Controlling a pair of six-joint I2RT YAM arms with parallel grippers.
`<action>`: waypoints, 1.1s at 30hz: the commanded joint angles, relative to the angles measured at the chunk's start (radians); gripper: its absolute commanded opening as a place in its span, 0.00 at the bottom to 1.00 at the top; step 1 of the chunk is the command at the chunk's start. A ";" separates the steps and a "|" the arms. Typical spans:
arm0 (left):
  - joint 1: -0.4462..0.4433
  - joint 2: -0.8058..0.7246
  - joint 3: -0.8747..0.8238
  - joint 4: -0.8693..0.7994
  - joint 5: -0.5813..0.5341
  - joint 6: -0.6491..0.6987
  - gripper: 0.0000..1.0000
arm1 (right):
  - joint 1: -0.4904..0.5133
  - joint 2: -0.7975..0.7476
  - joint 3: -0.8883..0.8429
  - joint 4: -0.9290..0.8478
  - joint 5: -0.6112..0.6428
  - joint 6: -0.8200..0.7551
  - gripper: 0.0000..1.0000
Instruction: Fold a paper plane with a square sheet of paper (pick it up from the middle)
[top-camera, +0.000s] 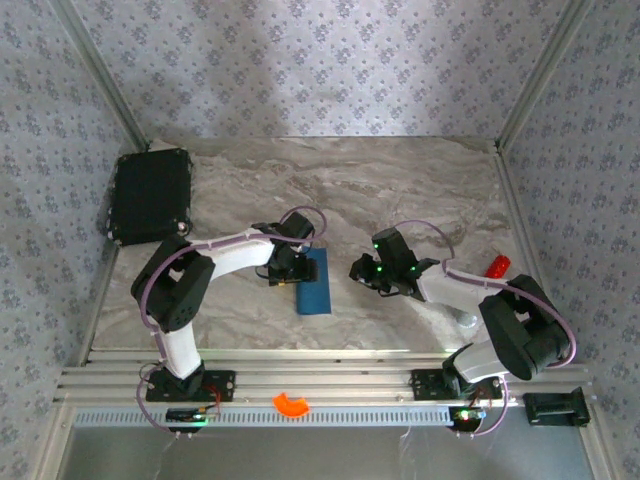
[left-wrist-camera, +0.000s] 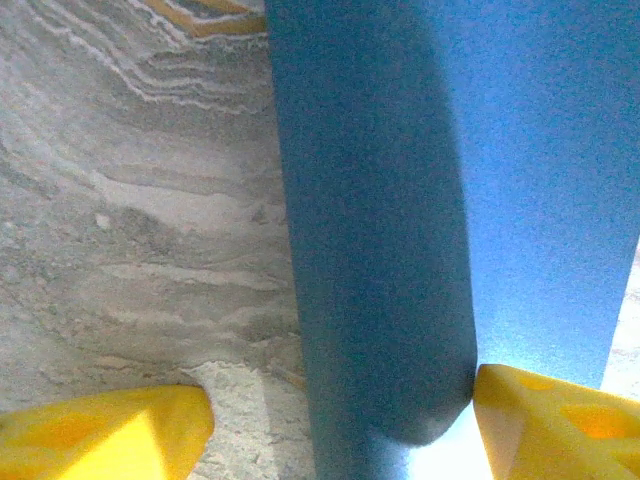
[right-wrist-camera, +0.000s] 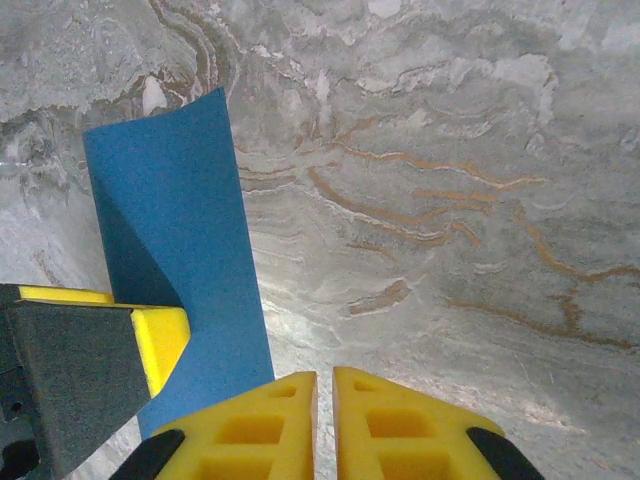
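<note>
We are leaning our left gripper, spread open, over the puffy fold of the paper lying mid-table, with our right gripper pinched shut and empty nearby, and we are thinking a slow, even push would make the crease straight.

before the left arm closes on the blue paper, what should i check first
1. Left gripper jaws open: ok.
2. Near edge of the square sheet of paper in the gap between its fingers: ok.
3. Right gripper shut, empty and off the paper, over bare table: ok.
4. Fold pressed flat: cannot tell; shading suggests that one part is lifted.
5. Folded edges lined up: cannot tell.
6. Black case and red block apart from the paper: ok.
</note>
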 joint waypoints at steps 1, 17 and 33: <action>-0.005 0.172 -0.070 0.162 0.008 0.048 0.75 | 0.003 0.002 -0.014 0.018 -0.013 0.013 0.15; -0.006 0.182 -0.067 0.165 0.014 0.051 0.75 | 0.038 0.143 0.078 0.100 -0.126 -0.013 0.08; -0.005 0.189 -0.067 0.173 0.014 0.030 0.75 | 0.077 0.310 0.200 0.105 -0.146 -0.011 0.00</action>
